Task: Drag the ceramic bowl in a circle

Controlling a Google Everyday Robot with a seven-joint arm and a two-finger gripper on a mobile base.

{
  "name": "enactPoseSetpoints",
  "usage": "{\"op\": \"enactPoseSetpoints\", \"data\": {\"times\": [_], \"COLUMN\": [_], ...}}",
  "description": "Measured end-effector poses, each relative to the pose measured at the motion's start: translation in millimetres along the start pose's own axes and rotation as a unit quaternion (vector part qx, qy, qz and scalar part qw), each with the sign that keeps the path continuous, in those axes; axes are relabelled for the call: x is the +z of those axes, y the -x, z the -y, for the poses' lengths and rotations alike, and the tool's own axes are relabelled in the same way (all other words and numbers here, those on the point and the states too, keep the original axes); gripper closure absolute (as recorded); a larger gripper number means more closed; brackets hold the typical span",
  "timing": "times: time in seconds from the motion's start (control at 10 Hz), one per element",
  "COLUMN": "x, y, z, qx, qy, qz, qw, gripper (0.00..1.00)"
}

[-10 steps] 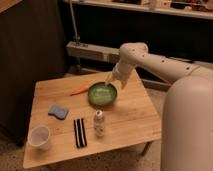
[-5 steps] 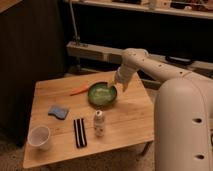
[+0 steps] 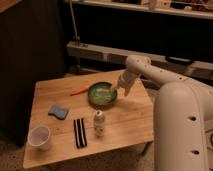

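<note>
To the left, a tall dark panel point(image 3: 30, 45) stands behind the far left corner of the pale wooden table point(image 3: 125, 125), with speckled floor at its foot. A white round paper cup point(image 3: 39, 137) sits by the near left corner, close to the front edge. Farther in lies a flat blue sponge point(image 3: 58, 111), and right of the cup a black strip with pale stripes point(image 3: 79, 132) lies pointing near to far. Just beside that strip a small white bottle point(image 3: 99, 123) stands upright.

On the far side an orange stick-like thing point(image 3: 80, 90) slants toward the glossy green ceramic bowl point(image 3: 103, 94) and ends at the bowl's left rim. The bowl sits right of centre, toward the far edge. The two-finger gripper point(image 3: 120, 90) is at the bowl's right rim with its jaws spread wide — I cannot tell whether it touches the rim.

The white arm point(image 3: 150, 70) reaches in from the right, and the robot's white body point(image 3: 185, 125) stands just beside the table's right edge. A grey metal rail point(image 3: 100, 50) runs along the far wall.

Bare wood lies near and right of the bowl — less on its far side.
</note>
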Motion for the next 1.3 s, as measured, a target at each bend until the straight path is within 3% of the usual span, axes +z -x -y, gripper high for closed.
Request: {"op": "enactPoseSetpoints", "data": {"times": [0.5,0.9,1.1,1.3], "x": [20,30,40,54], "y": [14,28,30,32], "z": [-6,-13,-19,-33], "qx": [-0.004,0.011,0.014,0.005], "qy": [-0.010,0.006,0.015,0.008], "qz": [0.018,0.044,0.043,0.029], "qw": [0.9998,0.9989,0.9989,0.9995], "gripper": [0.35,0.35,0.35,0.36]}}
